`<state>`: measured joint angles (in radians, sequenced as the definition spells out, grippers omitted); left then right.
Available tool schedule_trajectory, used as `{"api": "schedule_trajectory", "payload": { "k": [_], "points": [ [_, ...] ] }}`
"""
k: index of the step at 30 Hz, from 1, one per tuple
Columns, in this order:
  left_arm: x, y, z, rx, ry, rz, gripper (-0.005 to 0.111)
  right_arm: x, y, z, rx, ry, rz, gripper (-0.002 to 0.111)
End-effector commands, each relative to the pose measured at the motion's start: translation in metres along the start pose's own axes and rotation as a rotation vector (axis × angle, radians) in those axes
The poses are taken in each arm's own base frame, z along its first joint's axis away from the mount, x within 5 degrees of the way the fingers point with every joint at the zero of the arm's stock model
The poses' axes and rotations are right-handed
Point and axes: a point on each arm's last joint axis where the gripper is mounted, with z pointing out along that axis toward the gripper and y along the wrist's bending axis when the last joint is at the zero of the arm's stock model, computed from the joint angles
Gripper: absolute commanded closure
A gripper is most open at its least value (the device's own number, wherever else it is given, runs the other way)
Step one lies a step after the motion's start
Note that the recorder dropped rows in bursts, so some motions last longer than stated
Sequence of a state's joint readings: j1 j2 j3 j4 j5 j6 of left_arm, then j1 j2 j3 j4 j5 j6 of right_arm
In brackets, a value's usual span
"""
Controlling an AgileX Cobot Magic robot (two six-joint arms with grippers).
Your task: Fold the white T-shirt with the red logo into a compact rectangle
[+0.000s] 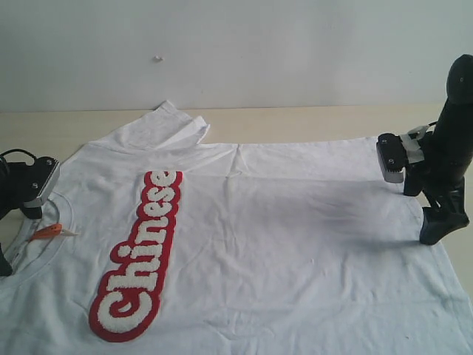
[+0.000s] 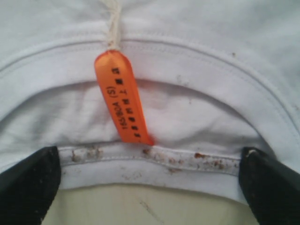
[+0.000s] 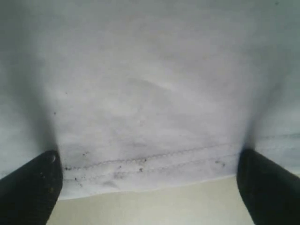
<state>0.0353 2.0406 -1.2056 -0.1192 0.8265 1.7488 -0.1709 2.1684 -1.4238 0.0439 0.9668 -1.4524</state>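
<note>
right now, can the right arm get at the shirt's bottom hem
Probably yes: the right gripper hangs over the hem of the white T-shirt, jaws apart on either side, and nothing covers that edge.

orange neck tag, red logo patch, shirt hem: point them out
small orange fabric neck tag [image 2: 123,101], left wrist view, its printed middle
long red fuzzy logo patch [image 1: 140,259], exterior view, patch centre
stitched white cotton hem [image 3: 150,158], right wrist view, stitch line
</note>
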Motion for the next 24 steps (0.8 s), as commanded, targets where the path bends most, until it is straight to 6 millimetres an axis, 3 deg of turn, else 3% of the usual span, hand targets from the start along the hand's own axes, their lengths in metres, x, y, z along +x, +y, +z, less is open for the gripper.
{"api": "schedule_trajectory", "payload": {
  "k": [1, 5, 6, 24],
  "points": [
    [0.0019, 0.0005, 0.0132, -0.005, 0.01, 0.002, 0.002, 0.0039, 0.0005, 0.0199, -0.034, 0.025, -0.014, 0.039],
    [0.0019, 0.0005, 0.0132, -0.005, 0.01, 0.002, 0.002, 0.005, 0.0067, 0.0194, -0.102, 0.036, -0.013, 0.1],
    [0.0019, 0.0005, 0.0132, -0.005, 0.01, 0.002, 0.002, 0.0051, 0.0071, 0.0193, -0.107, 0.037, -0.007, 0.107],
    [0.0019, 0.0005, 0.0132, -0.005, 0.01, 0.002, 0.002, 0.0042, 0.0068, 0.0194, -0.103, 0.028, 0.001, 0.108]
  ]
}}
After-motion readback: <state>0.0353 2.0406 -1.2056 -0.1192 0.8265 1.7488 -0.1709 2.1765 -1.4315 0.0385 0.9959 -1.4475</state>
